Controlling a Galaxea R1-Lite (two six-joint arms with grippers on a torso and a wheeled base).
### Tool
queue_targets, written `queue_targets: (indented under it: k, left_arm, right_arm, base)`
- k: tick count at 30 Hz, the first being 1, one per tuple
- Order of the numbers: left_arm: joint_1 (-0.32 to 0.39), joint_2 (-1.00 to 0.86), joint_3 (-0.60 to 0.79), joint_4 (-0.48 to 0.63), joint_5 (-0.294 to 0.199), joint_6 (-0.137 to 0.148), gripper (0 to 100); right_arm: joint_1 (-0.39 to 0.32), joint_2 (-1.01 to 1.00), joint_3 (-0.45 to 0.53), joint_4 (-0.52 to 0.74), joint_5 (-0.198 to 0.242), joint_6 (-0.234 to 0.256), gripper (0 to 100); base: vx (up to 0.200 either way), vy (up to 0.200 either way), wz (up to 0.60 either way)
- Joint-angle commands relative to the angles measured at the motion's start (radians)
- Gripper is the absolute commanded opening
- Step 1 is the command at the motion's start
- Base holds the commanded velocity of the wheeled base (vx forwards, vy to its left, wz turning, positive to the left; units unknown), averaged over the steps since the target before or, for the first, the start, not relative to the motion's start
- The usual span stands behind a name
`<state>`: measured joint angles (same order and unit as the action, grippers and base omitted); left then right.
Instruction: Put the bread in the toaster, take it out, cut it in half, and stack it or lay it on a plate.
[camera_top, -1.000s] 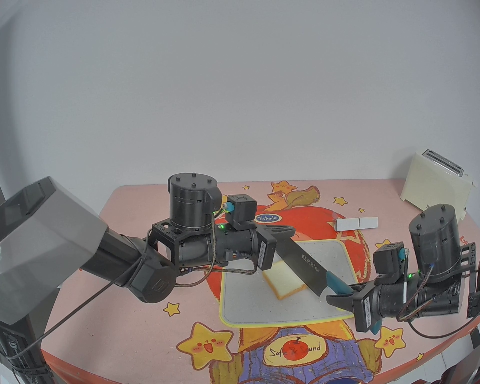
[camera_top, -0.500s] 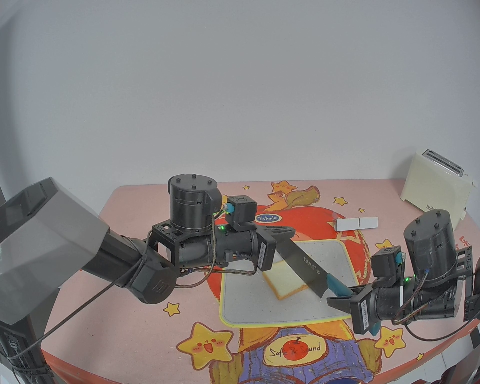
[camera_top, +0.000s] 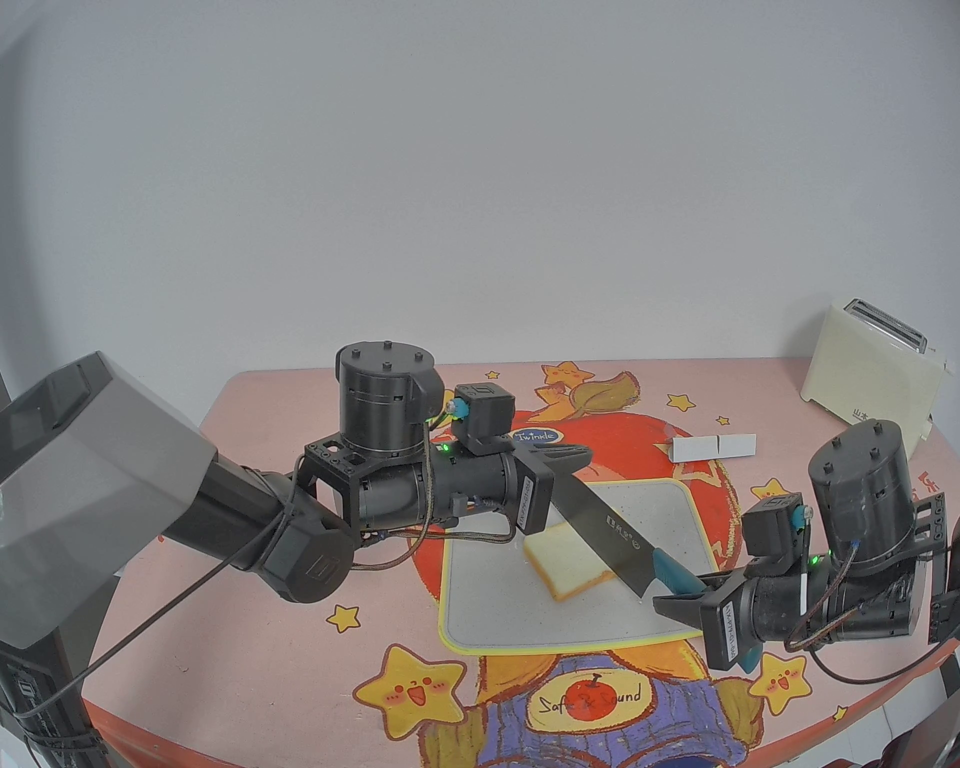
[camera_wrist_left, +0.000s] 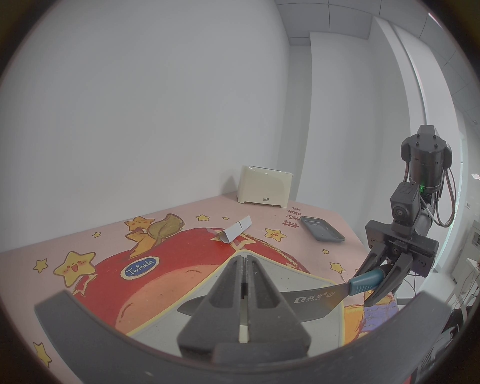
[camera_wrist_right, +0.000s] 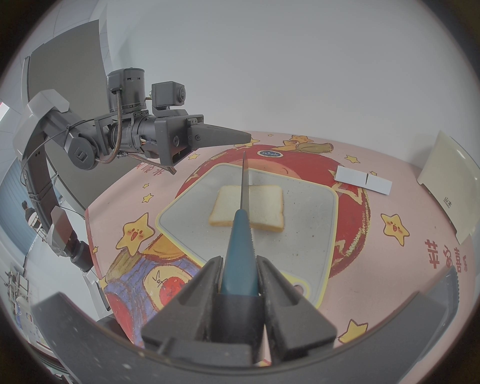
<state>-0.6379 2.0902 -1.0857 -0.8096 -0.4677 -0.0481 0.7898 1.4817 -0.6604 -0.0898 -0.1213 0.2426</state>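
Note:
A slice of bread (camera_top: 562, 562) lies flat on the pale cutting board (camera_top: 500, 605). My right gripper (camera_top: 688, 592) is at the board's right edge, shut on the teal handle of a knife (camera_top: 608, 528). The dark blade slants up and left across the bread. In the right wrist view the knife (camera_wrist_right: 244, 185) runs edge-on over the middle of the bread (camera_wrist_right: 262, 205); I cannot tell whether it touches. My left gripper (camera_top: 575, 461) hovers shut and empty above the board's far left side, near the blade tip. The cream toaster (camera_top: 870, 370) stands at the far right corner.
A folded white card (camera_top: 712, 447) lies between the board and the toaster. In the left wrist view a dark rectangular tray (camera_wrist_left: 322, 228) sits on the table beyond the card (camera_wrist_left: 235, 230), near the toaster (camera_wrist_left: 265, 186). The pink table (camera_top: 270, 580) has bare room left of the board.
The right arm has barely moved, with the knife still held over the bread. The left arm has hardly moved.

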Motion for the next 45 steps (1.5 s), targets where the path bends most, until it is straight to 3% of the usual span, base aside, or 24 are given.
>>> queue_targets:
  k: [1, 45]
  left_arm:
    - [0.000, -0.002, 0.001, 0.000, 0.000, 0.001, 0]
    - [-0.002, 0.080, -0.005, -0.031, 0.000, 0.001, 0]
  right_arm:
    - [0.002, 0.003, 0.001, 0.001, 0.000, 0.000, 0]
    - [0.002, 0.006, 0.004, 0.001, 0.000, 0.000, 0]
  base:
    - [0.000, 0.000, 0.00]
    - [0.000, 0.000, 0.00]
